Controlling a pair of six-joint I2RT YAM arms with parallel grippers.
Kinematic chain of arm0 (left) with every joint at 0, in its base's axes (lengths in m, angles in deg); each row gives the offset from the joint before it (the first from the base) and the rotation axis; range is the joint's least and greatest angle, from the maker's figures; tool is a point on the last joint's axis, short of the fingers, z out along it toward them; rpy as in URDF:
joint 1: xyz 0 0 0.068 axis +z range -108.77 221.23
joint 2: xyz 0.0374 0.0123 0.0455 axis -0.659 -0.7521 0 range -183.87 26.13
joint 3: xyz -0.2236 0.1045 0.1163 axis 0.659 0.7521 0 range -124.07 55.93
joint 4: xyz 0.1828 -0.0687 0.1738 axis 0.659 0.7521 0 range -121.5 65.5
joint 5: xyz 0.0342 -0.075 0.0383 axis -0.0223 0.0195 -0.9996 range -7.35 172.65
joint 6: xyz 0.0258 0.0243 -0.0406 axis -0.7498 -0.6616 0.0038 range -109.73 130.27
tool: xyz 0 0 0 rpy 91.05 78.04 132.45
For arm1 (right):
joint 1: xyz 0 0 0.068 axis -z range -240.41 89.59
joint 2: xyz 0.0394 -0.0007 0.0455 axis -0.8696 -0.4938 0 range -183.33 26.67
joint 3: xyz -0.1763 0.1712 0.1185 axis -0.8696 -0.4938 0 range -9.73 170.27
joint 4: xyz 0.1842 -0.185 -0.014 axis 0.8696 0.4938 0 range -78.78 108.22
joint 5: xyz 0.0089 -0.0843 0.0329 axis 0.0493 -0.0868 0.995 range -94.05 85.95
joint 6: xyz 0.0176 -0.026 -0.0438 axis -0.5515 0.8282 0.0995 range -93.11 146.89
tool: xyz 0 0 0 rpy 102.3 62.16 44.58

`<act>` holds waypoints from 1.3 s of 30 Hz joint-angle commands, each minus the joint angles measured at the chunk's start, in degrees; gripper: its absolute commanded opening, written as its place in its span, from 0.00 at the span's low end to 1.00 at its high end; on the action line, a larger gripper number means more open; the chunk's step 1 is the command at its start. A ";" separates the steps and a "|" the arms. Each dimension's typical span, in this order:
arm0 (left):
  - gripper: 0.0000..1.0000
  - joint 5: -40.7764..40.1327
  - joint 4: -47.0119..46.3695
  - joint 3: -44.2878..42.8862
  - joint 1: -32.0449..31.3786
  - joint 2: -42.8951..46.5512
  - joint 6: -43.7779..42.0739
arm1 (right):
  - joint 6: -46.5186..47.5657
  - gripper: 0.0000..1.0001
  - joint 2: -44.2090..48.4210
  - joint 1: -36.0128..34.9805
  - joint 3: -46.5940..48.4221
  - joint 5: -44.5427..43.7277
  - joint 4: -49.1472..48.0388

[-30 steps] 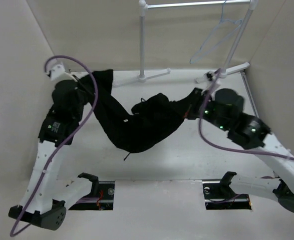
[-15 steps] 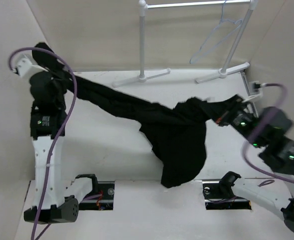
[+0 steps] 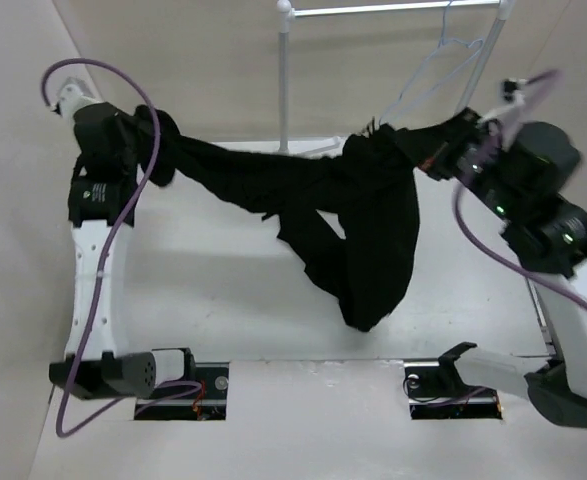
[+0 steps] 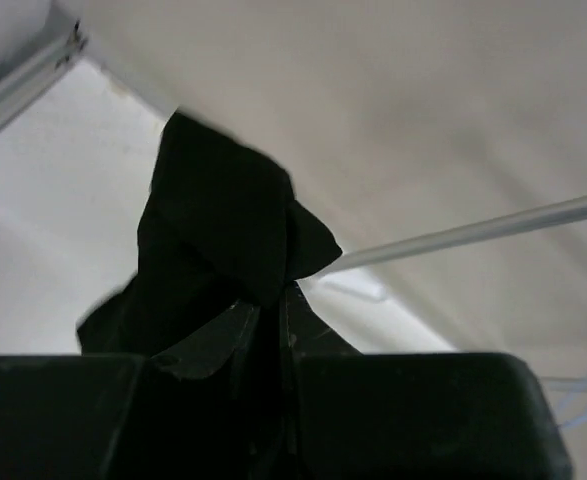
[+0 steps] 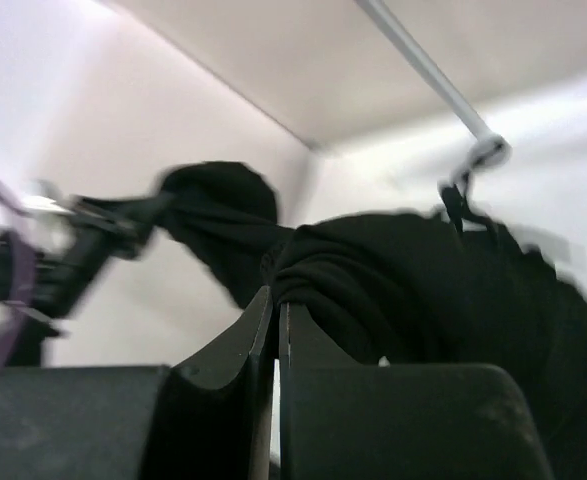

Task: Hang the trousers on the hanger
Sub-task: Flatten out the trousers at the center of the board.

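The black trousers point(image 3: 353, 230) hang stretched in the air between both arms, with a long fold drooping toward the table front. My left gripper point(image 3: 158, 135) is shut on one end at the far left; in the left wrist view point(image 4: 273, 310) the cloth point(image 4: 223, 230) bunches out of the closed jaws. My right gripper point(image 3: 428, 150) is shut on the other end at the far right; the right wrist view point(image 5: 276, 300) shows fabric point(image 5: 413, 280) pinched there. The pale wire hanger point(image 3: 435, 75) hangs on the rack's rail, just above and behind the right gripper.
The white tube garment rack point(image 3: 285, 90) stands at the back, its rail point(image 3: 393, 8) across the top and its feet on the white table point(image 3: 213, 300). Beige walls close in left, right and behind.
Both arms have lifted the trousers off the table and pulled them taut. My right gripper rose up and back toward the hanger; my left stayed high at the far left.
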 commanded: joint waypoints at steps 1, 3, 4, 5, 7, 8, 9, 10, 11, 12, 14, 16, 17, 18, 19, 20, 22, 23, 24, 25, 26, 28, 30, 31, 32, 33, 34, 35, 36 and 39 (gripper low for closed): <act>0.06 -0.73 -0.97 -0.66 3.15 7.99 0.87 | 3.49 0.04 9.07 -2.56 3.52 -5.58 -1.03; 0.07 -1.17 -0.44 6.44 5.17 12.12 1.39 | 0.26 0.04 17.06 -3.27 -8.67 -8.14 0.38; 0.07 -1.52 -0.44 12.23 6.05 15.01 2.27 | -3.24 0.04 22.50 -3.62 -18.05 -9.19 1.26; 0.08 -1.87 -0.44 18.29 6.58 17.83 3.06 | -7.97 0.04 28.21 -3.97 -28.06 -9.55 3.18; 0.11 -2.31 0.60 30.25 7.20 22.75 4.73 | -18.43 0.06 38.15 -4.33 -45.30 -9.99 10.80; 0.14 -2.31 1.92 35.18 7.38 24.69 5.69 | -22.48 0.10 42.20 -4.15 -50.61 -10.34 14.94; 0.19 -2.05 3.06 39.75 7.29 26.28 6.31 | -25.22 0.20 45.72 -4.06 -53.97 -11.22 18.28; 0.25 -2.05 3.94 43.45 6.86 27.68 6.49 | -25.95 0.36 48.10 -3.54 -55.91 -12.62 20.49; 0.32 -2.22 4.82 46.45 6.33 29.18 6.49 | -26.21 0.51 49.69 -2.75 -56.63 -13.76 21.91; 0.37 -2.40 5.70 48.48 5.80 30.58 6.41 | -25.69 0.61 50.23 -2.22 -56.29 -14.99 22.44; 0.46 -3.10 7.37 50.43 5.45 32.52 6.06 | -22.28 0.69 48.76 -1.17 -54.89 -17.46 21.31; 0.50 -3.63 8.60 50.52 5.10 33.23 5.71 | -17.89 0.68 44.99 -0.73 -53.57 -18.34 19.30; 0.50 -4.07 8.87 50.17 4.83 33.32 5.44 | -15.69 0.62 42.44 -0.64 -53.30 -18.17 17.98; 0.50 -4.42 9.05 49.74 4.66 33.32 5.27 | -13.84 0.55 39.81 -0.90 -53.30 -17.56 16.23; 0.50 -4.86 8.96 49.21 4.22 33.32 5.26 | -12.17 0.47 37.17 -1.07 -53.38 -16.68 14.21; 0.50 -4.95 8.44 48.77 3.61 33.06 5.26 | -9.98 0.37 34.36 -2.21 -53.91 -15.89 11.75; 0.50 -4.69 6.34 48.15 1.15 31.05 5.70 | -6.80 0.22 28.82 -4.14 -54.00 -15.18 8.57; 0.50 -4.69 4.50 47.63 -0.78 29.04 5.88 | -4.79 0.20 24.96 -5.72 -53.83 -15.53 6.39; 0.50 -4.95 2.56 46.93 -3.32 26.58 6.05 | -3.64 0.20 22.58 -6.69 -53.74 -15.88 4.97; 0.51 -5.12 -0.07 45.70 -6.13 23.51 6.05 | -1.98 0.24 19.51 -7.74 -53.30 -16.06 3.04; 0.52 -5.21 -2.44 44.38 -9.03 20.09 5.71 | -0.39 0.30 16.78 -8.71 -52.69 -16.32 0.85; 0.53 -5.91 -6.31 41.22 -13.52 13.06 5.44 | 2.25 0.43 11.33 -11.08 -51.46 -15.80 -2.41; 0.55 -5.30 -10.27 37.27 -16.43 5.06 5.09 | 4.19 0.50 6.23 -13.37 -49.70 -15.88 -3.48; 0.55 -4.78 -11.94 35.08 -17.40 1.02 5.00 | 4.89 0.54 4.03 -14.86 -49.17 -15.97 -3.65; 0.57 -3.82 -13.78 32.62 -18.28 -3.20 4.74 | 5.33 0.57 2.18 -16.09 -48.73 -16.06 -3.57; 0.57 -2.59 -15.02 29.81 -18.89 -7.42 4.04 | 5.42 0.62 0.94 -17.06 -48.73 -16.84 -3.57; 0.57 -1.27 -15.64 26.56 -19.51 -11.90 3.60 | 5.34 0.67 0.24 -17.68 -49.33 -17.63 -3.74; 0.58 0.31 -16.17 23.31 -20.04 -16.12 3.07 | 5.25 0.70 -0.38 -18.03 -49.95 -18.08 -3.92; 0.58 1.72 -16.35 19.97 -20.30 -20.51 2.28 | 5.07 0.72 -1.00 -18.13 -50.39 -18.17 -3.57; 0.58 3.13 -14.34 10.56 -20.66 -31.94 0.96 | 4.46 0.75 -2.14 -18.21 -51.89 -18.17 -2.34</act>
